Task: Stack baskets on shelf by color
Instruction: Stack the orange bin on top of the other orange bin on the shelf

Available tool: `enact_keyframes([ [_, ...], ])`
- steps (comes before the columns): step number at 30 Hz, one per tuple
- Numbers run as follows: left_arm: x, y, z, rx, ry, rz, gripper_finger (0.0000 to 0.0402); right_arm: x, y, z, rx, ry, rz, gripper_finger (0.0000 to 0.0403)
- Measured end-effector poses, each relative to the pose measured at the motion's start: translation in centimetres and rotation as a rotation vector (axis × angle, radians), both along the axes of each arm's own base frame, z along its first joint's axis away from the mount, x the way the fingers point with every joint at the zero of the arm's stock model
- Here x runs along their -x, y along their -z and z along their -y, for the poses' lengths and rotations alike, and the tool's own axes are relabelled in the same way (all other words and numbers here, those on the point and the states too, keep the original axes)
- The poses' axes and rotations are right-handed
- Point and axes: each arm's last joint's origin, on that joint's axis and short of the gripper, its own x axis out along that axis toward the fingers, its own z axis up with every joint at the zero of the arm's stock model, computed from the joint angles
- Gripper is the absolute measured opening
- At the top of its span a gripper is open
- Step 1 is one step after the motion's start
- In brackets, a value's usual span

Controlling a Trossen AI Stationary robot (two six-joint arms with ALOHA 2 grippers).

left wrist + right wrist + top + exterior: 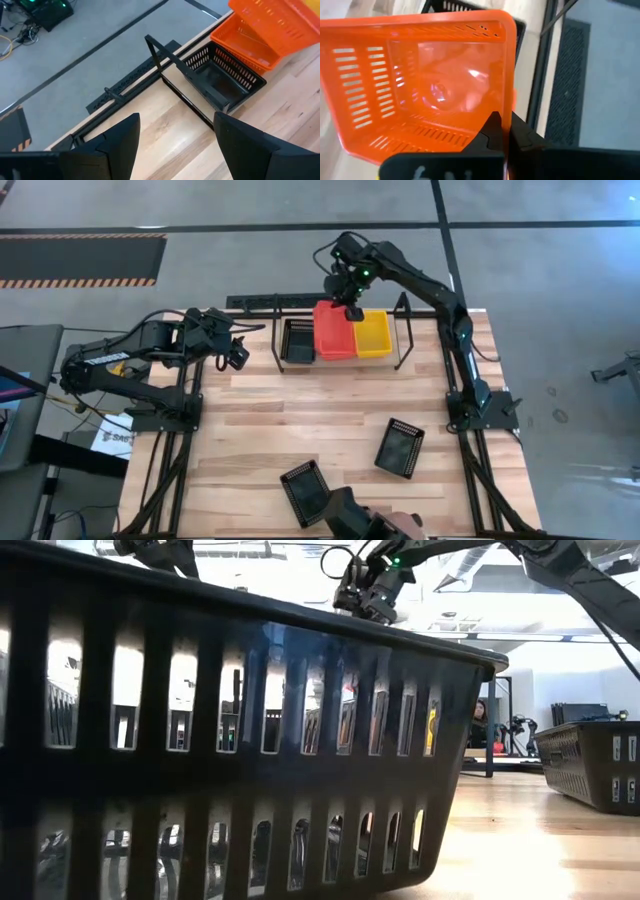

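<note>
High view showed the right gripper [352,311] with jaws clamped on a red-orange basket's [334,332] rim, tilting it over the shelf [404,330] stack for nesting; left gripper [238,356] waited, jaws open.

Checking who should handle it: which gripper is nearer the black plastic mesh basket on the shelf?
Right. The right gripper, shut on a red-orange mesh basket, is just beside the black plastic mesh basket. The left gripper, open, hangs farther off on its other side.
</note>
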Motion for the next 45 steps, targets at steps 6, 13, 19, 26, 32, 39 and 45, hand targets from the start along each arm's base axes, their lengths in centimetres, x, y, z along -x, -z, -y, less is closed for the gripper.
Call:
enact_keyframes([
  [6,0.0,0.0,0.0,0.002,0.001,0.000,0.0242,-0.8,0.3,0.8,0.061,0.011,0.036,0.0003],
  [13,0.0,0.0,0.0,0.008,0.006,0.000,0.0242,-0.7,3.6,1.9,0.068,0.064,-0.167,0.0003],
  [19,0.0,0.0,0.0,0.007,0.006,-0.001,0.0242,-0.4,3.7,2.7,0.092,0.085,-0.158,0.0003],
  [26,0.0,0.0,0.0,-0.001,0.006,-0.005,0.0242,0.0,4.0,2.1,0.047,0.088,-0.227,0.0003],
  [32,0.0,0.0,0.0,-0.003,0.008,-0.008,0.0242,-0.3,4.0,1.7,0.042,0.084,-0.231,0.0003],
  [39,0.0,0.0,0.0,-0.004,0.007,-0.008,0.0242,-1.0,4.0,0.6,0.019,0.048,-0.221,0.0003],
  [45,0.0,0.0,0.0,-0.004,0.007,-0.008,0.0242,-1.3,4.1,-0.3,0.005,0.027,-0.240,0.0003],
])
